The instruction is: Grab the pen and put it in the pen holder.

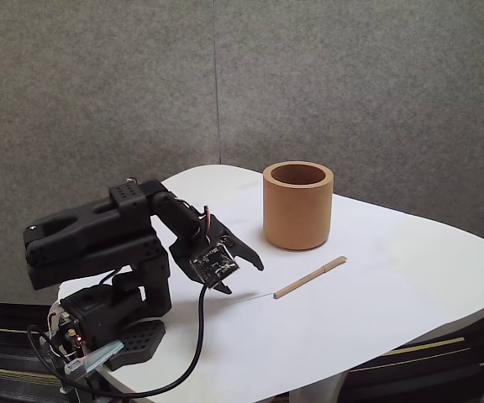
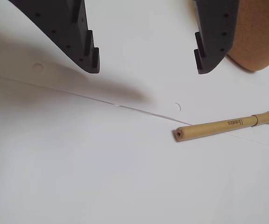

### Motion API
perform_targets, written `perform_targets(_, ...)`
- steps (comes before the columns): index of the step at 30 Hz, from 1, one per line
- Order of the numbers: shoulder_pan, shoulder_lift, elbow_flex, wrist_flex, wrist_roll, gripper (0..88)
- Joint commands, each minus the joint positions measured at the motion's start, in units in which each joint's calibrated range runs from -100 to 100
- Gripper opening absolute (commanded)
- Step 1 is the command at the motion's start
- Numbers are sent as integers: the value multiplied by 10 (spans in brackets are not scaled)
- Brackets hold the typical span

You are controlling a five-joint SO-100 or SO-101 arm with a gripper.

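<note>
While the black arm (image 1: 99, 243) is folded low at the left of the white table (image 1: 410, 294) in the fixed view, the gripper (image 1: 240, 273) is held just above the tabletop with its jaws part open and nothing between them; in the wrist view the gripper (image 2: 146, 70) is seen the same way; the pen (image 2: 223, 127) is found flat on the table, beyond and right of the jaws, untouched; the pen holder (image 1: 298, 205) stands upright further right, behind the pen (image 1: 310, 277), apart from it.
</note>
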Motion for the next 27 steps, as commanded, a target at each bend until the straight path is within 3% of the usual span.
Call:
perform_targets(1, 1, 1, -1, 0, 3, 286)
perform_targets(27, 2, 4, -18, -4, 1, 286)
